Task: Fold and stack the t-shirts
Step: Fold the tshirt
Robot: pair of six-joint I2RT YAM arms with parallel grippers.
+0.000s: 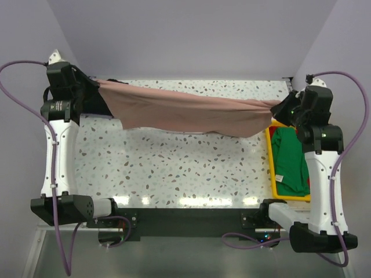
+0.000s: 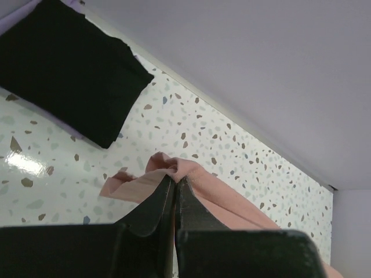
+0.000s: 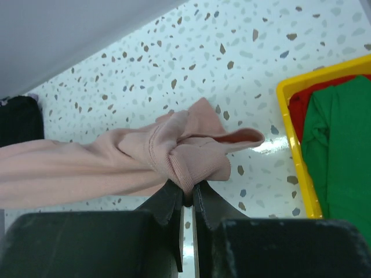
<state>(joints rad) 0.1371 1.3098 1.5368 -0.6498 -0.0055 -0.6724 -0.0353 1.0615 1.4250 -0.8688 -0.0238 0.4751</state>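
— What did the overhead view give you?

— The dusty-pink t-shirt [image 1: 185, 113] was strung across the far side of the table [image 1: 174, 168]. One end was at the left gripper [image 1: 95, 88] and the other at the right gripper [image 1: 283, 109], with the middle stretched nearly straight between them. I couldn't tell whether it touched the tabletop. A green t-shirt [image 1: 290, 162] lay in the yellow bin [image 1: 271, 168] at the right edge.

— Could you see the fingers from up there?

— Yes, and the wrist cameras showed them too. The left jaws were pressed together on a bunched pink edge. The right jaws pinched a twisted wad of ribbed pink cloth.

— Did the wrist views show anything else?

— The left one caught the black t-shirt [image 2: 64, 69], folded flat near the back wall. The right one showed a red t-shirt [image 3: 298, 107] peeking out beside the green one in the bin.
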